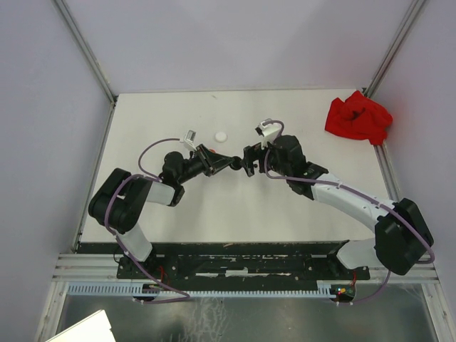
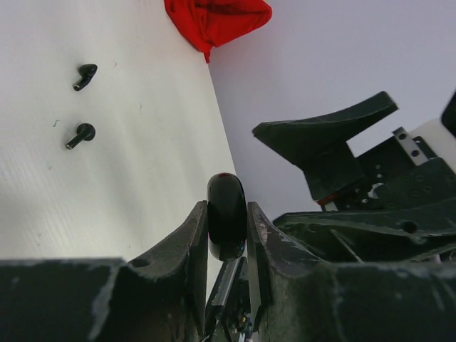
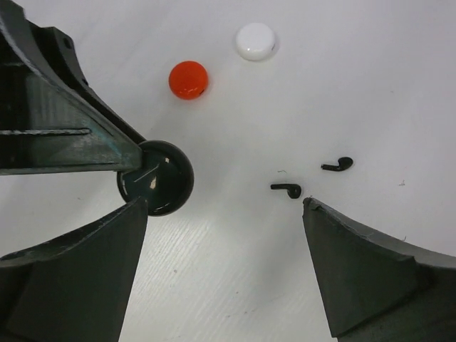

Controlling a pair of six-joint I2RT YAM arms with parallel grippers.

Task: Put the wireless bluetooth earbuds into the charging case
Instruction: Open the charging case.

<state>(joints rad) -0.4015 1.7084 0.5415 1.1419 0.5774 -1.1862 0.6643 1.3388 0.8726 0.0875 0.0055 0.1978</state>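
Note:
A black round charging case (image 2: pixel 226 192) is held on edge above the table, with my left gripper (image 2: pixel 227 208) shut on it. In the right wrist view the same black case (image 3: pixel 164 178) sits beside the left fingertip of my right gripper (image 3: pixel 224 203), whose jaws stand wide open with nothing between them. Two black earbuds (image 3: pixel 287 189) (image 3: pixel 338 165) lie loose on the white table, just beyond its right fingertip. Seen from above, both grippers (image 1: pixel 229 163) (image 1: pixel 247 160) meet tip to tip at the table's middle.
A red round case (image 3: pixel 188 79) and a white round case (image 3: pixel 255 41) lie on the table beyond the black one. A crumpled red cloth (image 1: pixel 358 117) sits at the back right corner. Grey walls enclose the table.

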